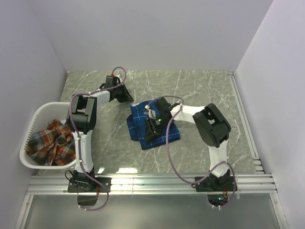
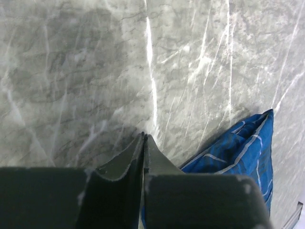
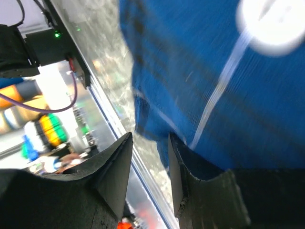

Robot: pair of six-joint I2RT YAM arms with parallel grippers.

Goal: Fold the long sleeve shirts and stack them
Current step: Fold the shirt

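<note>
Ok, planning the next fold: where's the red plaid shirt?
In the top view, the red plaid shirt lies crumpled in the white basket at far left, beside the left arm.

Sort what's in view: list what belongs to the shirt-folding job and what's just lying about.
For the job:
blue plaid shirt, on the table
red-orange plaid shirt, crumpled in the basket

Just lying about:
white laundry basket

Left arm [image 1: 82, 138] and right arm [image 1: 214, 129] were white links with black joint housings, lilac cable [image 1: 169, 157] looped along each, black base plates [image 1: 88, 183], small green light [image 3: 57, 34] on black housing, left gripper [image 2: 144, 138] had matte dark grey wedge fingers [image 2: 162, 167].
</note>
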